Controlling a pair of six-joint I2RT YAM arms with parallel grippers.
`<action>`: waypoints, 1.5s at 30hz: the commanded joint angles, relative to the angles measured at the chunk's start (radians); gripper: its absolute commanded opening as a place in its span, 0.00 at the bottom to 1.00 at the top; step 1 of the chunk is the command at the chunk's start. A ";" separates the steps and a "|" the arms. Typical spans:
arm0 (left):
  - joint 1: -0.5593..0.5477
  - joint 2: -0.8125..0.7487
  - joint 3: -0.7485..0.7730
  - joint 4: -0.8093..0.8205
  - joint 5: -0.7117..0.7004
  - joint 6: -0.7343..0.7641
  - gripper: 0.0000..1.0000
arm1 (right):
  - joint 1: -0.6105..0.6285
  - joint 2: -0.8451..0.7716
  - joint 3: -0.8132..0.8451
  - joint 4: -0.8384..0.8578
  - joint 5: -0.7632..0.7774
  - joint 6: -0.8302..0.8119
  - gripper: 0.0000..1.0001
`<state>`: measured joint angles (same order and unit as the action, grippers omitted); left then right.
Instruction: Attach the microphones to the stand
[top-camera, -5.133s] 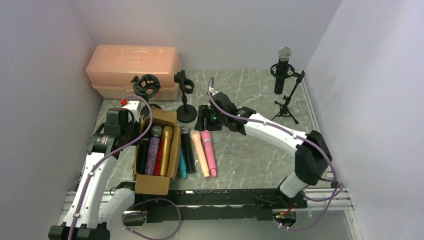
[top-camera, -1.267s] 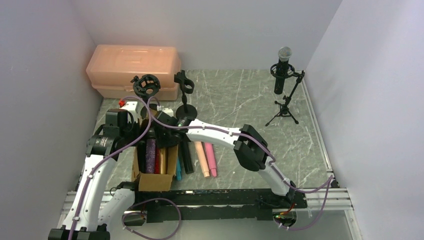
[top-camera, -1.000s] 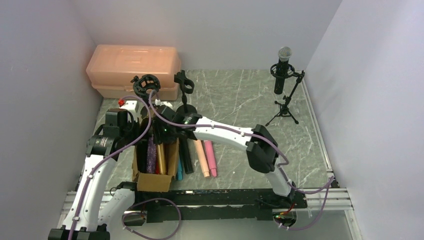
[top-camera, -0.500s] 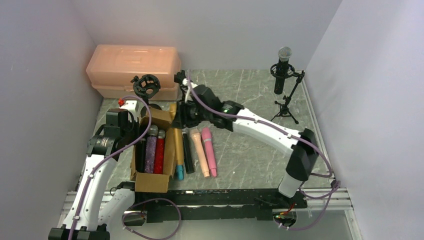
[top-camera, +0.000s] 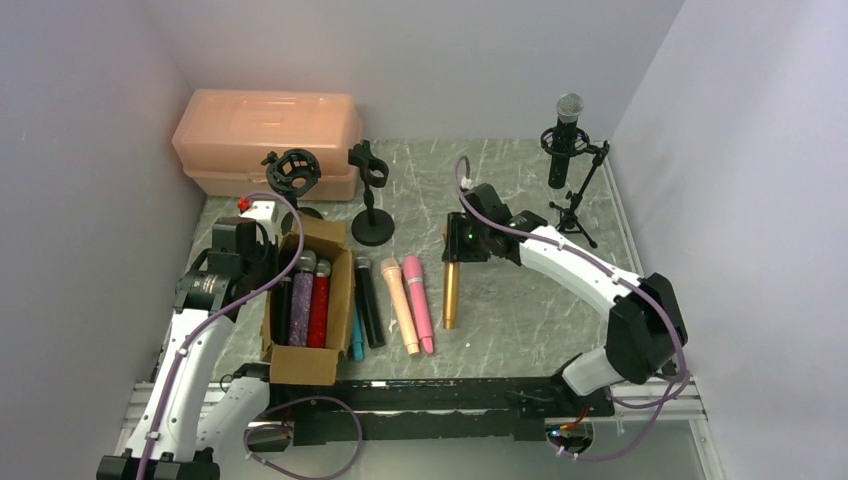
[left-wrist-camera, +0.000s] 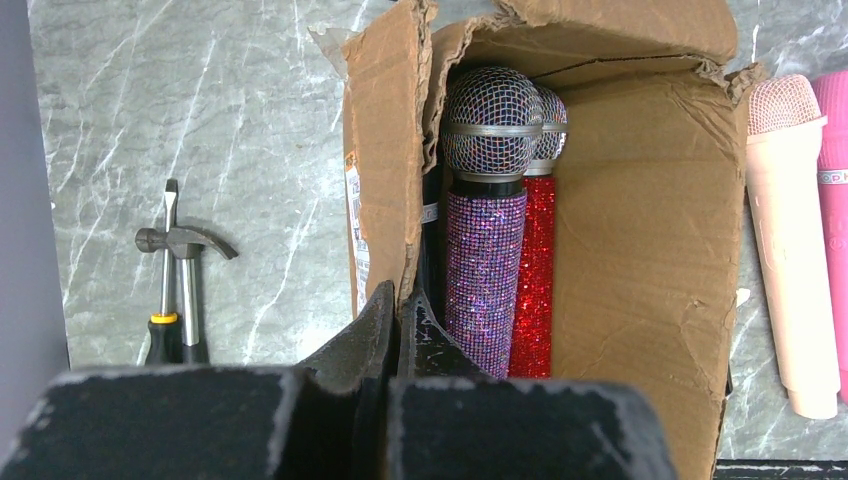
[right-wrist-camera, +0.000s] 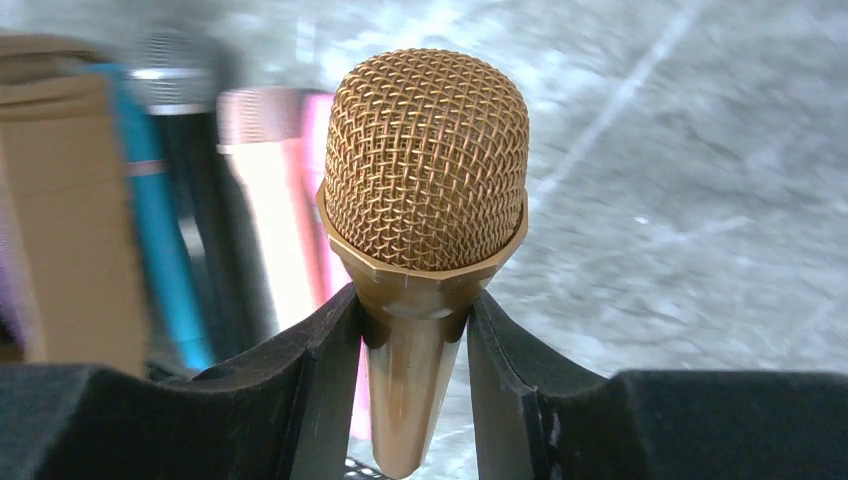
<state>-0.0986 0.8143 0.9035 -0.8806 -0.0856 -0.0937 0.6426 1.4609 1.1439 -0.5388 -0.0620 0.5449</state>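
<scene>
Right wrist: one gold microphone (right-wrist-camera: 427, 170)

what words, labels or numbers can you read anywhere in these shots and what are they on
Nothing can be read in full.
White sticker on the torn brown cardboard box: printed lines, too small to read.
Band on the pink plastic microphone: lettering, blurred and cut off at the frame edge.
Gold mesh-headed microphone: no marking shows.
</scene>
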 joint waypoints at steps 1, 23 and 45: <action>-0.001 -0.021 0.028 0.062 0.017 -0.008 0.00 | -0.019 0.036 -0.071 0.004 0.110 -0.027 0.04; -0.001 -0.030 0.026 0.068 0.038 -0.006 0.00 | 0.011 0.139 -0.038 0.155 -0.062 0.112 0.56; -0.001 -0.011 0.054 0.035 0.035 -0.039 0.00 | 0.491 0.522 0.578 0.254 0.019 0.234 0.62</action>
<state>-0.0986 0.8185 0.9035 -0.8932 -0.0685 -0.0994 1.1122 1.8938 1.6119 -0.2832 -0.0330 0.7784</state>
